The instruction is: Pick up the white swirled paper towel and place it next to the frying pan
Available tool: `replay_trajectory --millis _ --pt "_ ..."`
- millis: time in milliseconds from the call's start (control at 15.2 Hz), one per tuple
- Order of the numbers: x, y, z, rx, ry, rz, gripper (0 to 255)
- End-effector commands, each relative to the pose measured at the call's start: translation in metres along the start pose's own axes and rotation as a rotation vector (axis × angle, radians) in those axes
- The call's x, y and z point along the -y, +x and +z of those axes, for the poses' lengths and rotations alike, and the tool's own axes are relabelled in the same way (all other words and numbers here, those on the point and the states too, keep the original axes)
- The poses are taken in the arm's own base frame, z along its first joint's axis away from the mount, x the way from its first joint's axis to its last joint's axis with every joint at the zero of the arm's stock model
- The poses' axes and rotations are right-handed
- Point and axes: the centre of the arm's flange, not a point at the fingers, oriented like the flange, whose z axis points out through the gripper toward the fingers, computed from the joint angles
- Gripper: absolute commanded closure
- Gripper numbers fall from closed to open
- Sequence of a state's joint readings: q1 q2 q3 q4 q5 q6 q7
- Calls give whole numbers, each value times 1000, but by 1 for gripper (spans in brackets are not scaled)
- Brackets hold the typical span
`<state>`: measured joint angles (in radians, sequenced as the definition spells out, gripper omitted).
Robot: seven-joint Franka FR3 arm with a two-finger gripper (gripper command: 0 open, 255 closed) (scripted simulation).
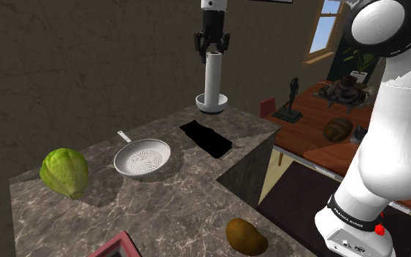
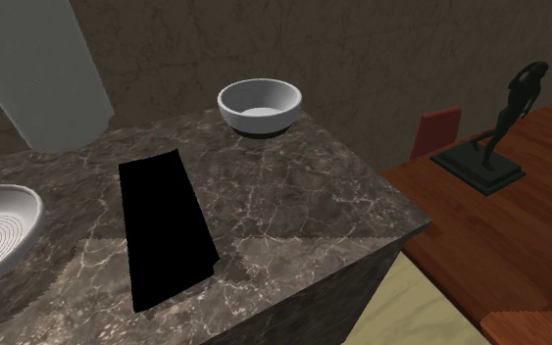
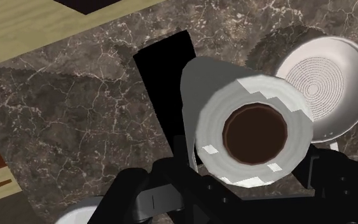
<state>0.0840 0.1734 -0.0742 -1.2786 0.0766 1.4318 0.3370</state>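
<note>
Our pincer (image 1: 212, 48) grips the upright paper towel roll (image 1: 212, 80) by its top, aloft at one o'clock from the frying pan (image 1: 143, 157) in the shoulder view. We judge it light, crushable; squeeze gently.

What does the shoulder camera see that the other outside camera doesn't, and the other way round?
Shoulder view: a green cabbage, a potato and the gripper clasping the paper towel roll at its top. Second exterior view: the whole inside of the bowl. Both: the frying pan, bowl, black patch, roll and dark statuette.
</note>
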Motion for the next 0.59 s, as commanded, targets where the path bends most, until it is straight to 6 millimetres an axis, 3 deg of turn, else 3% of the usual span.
replay_trajectory --millis 0,396,528 --pt "26 -10 -8 0 0 1 255" --pt "104 -34 -34 0 0 1 255" --pt "103 -34 -23 0 0 1 255"
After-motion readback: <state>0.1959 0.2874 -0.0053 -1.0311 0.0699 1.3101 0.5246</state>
